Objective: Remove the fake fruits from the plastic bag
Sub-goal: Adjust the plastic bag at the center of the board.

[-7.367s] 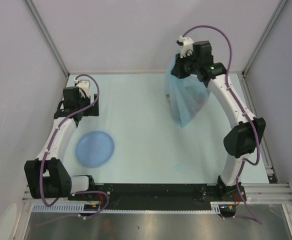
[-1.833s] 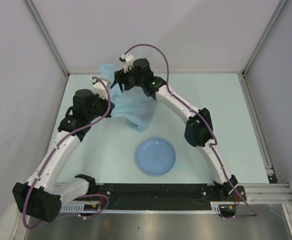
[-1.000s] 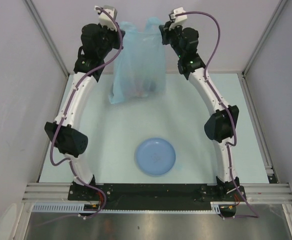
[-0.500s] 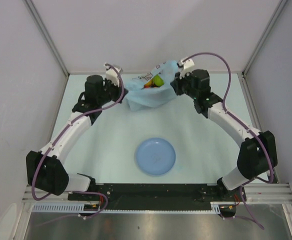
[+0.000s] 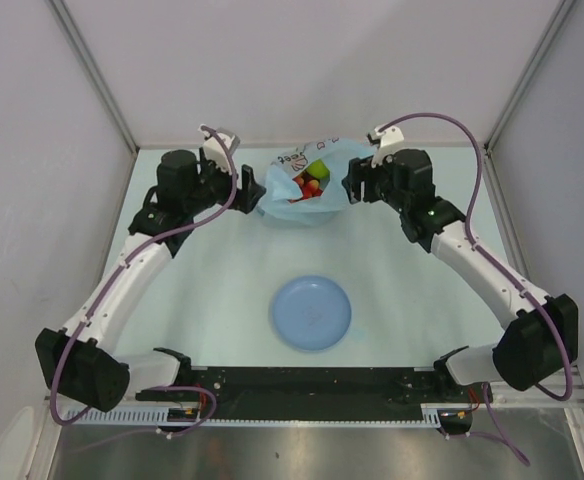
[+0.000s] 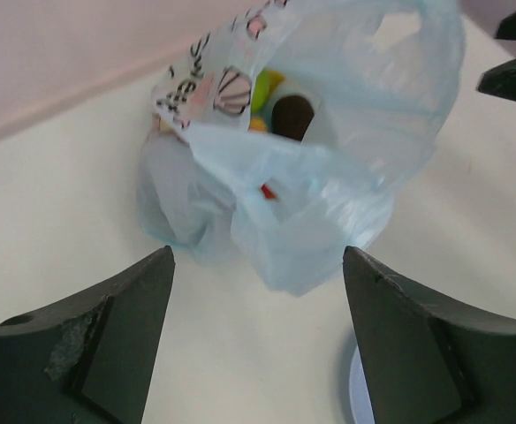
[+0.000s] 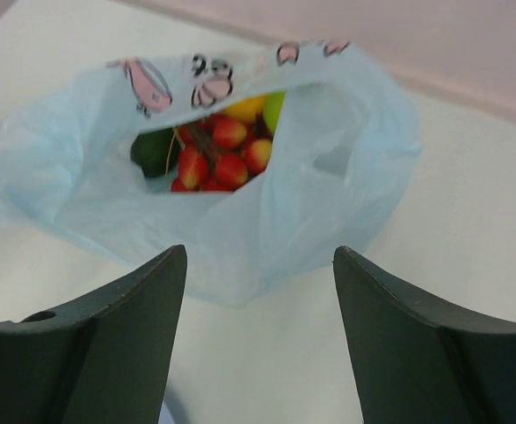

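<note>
Slumping on the desk, the plastic bag is holding the fake fruits between the left end effector and right end effector, both released; reaching straight through its gaping mouth is looking safest.

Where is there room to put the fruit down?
Bare table lies on both sides of the plate, and between plate and plastic bag. The plate is empty too. Crowded at the back: left gripper and right gripper flank the bag.
</note>
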{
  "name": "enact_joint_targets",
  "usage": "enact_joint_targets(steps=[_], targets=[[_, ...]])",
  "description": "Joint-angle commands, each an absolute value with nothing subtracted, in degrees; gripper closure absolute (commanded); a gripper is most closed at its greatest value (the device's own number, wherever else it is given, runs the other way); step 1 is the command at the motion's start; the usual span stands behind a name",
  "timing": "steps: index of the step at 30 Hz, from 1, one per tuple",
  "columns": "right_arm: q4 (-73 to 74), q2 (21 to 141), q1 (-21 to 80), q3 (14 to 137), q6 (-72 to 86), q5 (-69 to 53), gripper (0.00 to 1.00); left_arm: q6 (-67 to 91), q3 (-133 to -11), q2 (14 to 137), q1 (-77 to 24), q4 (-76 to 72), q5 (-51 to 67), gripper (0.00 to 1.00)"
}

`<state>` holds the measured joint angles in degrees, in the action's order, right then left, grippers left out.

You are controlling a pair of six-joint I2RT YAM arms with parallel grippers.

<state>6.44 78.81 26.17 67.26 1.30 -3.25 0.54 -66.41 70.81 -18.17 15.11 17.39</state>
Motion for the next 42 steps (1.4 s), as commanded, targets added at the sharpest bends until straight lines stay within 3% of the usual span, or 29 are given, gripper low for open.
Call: enact_joint_targets(steps=[1, 9, 15, 22, 27, 32, 33, 34, 35, 36, 38, 39, 42], targets=[[5.79, 80.58, 25.67, 72.33, 2.54, 5.18, 0.27, -5.26, -73.55, 71.62, -21.53, 14.76, 19.68, 0.17], [7.38, 87.36, 17.85, 79.88, 7.12, 2.11, 0.26, -16.87, -86.83, 81.38, -25.93, 27.67, 19.07, 0.18], [8.44, 92.10, 14.94, 83.67, 12.38, -7.46, 0.25, -22.14, -89.56, 84.99, -28.12, 35.14, 19.51, 0.19], [8.52, 94.92, 15.11, 84.81, 17.31, -17.04, 0.22, -23.82, -87.89, 86.48, -29.79, 32.17, 14.60, 0.21], [9.75, 95.71, 15.56, 84.99, 18.45, -17.93, 0.22, -24.52, -89.38, 89.47, -30.41, 31.73, 11.43, 0.36], [10.28, 95.36, 15.29, 85.08, 18.46, -20.39, 0.20, -24.52, -89.56, 90.09, -30.41, 31.29, 11.34, 0.64], [11.07, 95.45, 15.82, 84.99, 17.59, -17.61, 0.22, -24.17, -89.47, 90.26, -30.41, 31.12, 11.42, 0.71], [11.51, 95.54, 15.99, 85.08, 17.14, -16.01, 0.26, -23.82, -89.47, 90.18, -30.41, 30.68, 10.99, 0.93], [11.51, 95.62, 16.08, 84.99, 16.79, -14.78, 0.32, -21.82, -89.39, 90.26, -30.41, 29.28, 9.77, 1.00], [11.17, 95.71, 16.08, 85.08, 16.53, -13.55, 0.51, -20.58, -89.30, 90.09, -30.32, 28.31, 8.71, 1.00], [10.29, 97.11, 16.08, 87.00, 15.04, -10.38, 0.79, -17.06, -89.56, 90.17, -29.89, 24.29, 2.75, 1.00], [8.89, 97.99, 16.08, 88.32, 14.42, -7.93, 1.00, -16.09, -89.91, 90.35, -29.62, 22.95, 1.25, 1.00], [7.04, 105.09, 15.12, 98.32, 12.66, -7.47, 1.00, -16.17, -94.20, 92.89, -28.48, 18.29, -4.29, 1.00]])
